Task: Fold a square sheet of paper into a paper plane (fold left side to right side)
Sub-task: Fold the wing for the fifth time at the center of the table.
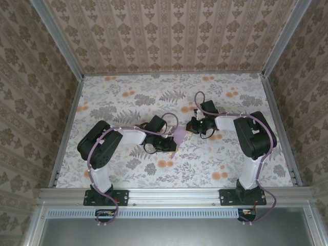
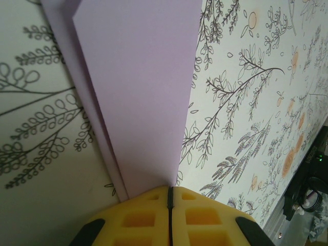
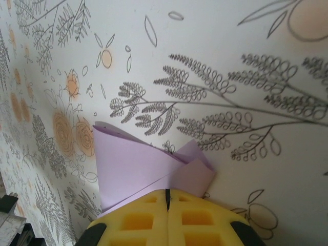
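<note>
Item: paper plane (image 1: 179, 135), pale lilac, one piece, part-folded. Location: mid-table (image 1: 230, 159), between the two arms, over the leaf-and-flower print. Whether it is raised off the surface or lying on it, and if raised how far, cannot be told. Holders: left gripper (image 1: 171, 145) at the near-left end, right gripper (image 1: 191, 126) at the far-right end. Left gripper (image 2: 169, 197): jaws pressed together to a thin seam, with the paper's narrow end running straight into that seam, so it reads as a pinch on the paper. Right gripper (image 3: 166, 197): jaws likewise closed to a seam, the lilac sheet tucked in at their tips, so also read as a pinch, though the exact contact is hidden behind the yellow pads. Purpose of hold, as judged: a grip at each end keeps the thin sheet taut and steady, so that one side can be carried across onto the other and the layers cannot spring apart. The opposed positions suit a left-over-right fold along the centre line. Condition, left wrist view (image 2: 138, 92): a long smooth panel widening away from the jaws, right edge straight and clean. A second layer shows as a narrow strip along its left side, with a crease line between them. Condition, right wrist view (image 3: 136, 161): less tidy, with a broad flap spreading to the left, a smaller flap curling up on the right, and a diagonal fold between. The layers gape and are not pressed flat. Surface plain, no tears visible. Status, as judged: folding incomplete, and the layers need closing and creasing.
</note>
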`<state>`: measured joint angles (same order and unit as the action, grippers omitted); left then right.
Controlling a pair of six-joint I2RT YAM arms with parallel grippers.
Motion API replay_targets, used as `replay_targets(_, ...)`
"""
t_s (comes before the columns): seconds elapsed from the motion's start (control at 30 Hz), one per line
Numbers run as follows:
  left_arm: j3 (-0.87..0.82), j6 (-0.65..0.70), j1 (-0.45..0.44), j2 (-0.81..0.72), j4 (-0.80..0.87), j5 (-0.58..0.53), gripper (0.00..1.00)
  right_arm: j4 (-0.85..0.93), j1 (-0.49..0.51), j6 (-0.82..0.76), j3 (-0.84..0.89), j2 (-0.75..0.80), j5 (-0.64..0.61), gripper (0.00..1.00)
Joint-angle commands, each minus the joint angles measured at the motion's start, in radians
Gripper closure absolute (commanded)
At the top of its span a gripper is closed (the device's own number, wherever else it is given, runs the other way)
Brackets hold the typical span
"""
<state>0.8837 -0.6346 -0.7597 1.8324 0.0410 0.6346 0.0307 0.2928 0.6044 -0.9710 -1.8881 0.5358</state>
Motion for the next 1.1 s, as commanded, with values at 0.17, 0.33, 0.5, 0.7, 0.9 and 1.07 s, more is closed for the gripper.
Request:
replay_targets(0.17,-0.048,0.023,-0.021,0.024,0.14,-0.065,0.92,-0.01,-0.057,-0.022,-0.054,-0.059,-0.084,1.0)
replay_targets(0.33,-0.046,0.023,-0.021,0.021,0.14,-0.066,0.92,-0.01,-0.063,-0.02,-0.063,-0.069,-0.082,1.0)
replay_targets(0.5,-0.044,0.021,-0.02,0.018,0.138,-0.066,0.92,-0.009,-0.065,-0.019,-0.073,-0.068,-0.085,1.0)
replay_targets(0.7,-0.045,0.018,-0.02,0.008,0.138,-0.071,0.92,0.009,-0.076,-0.027,-0.102,-0.059,-0.08,1.0)
replay_targets(0.9,-0.046,0.012,-0.023,-0.001,0.132,-0.076,0.92,0.06,-0.077,-0.046,-0.111,0.018,-0.1,1.0)
replay_targets(1.07,-0.048,0.008,-0.029,-0.005,0.129,-0.082,0.92,0.082,-0.066,-0.033,-0.031,0.185,-0.116,1.0)
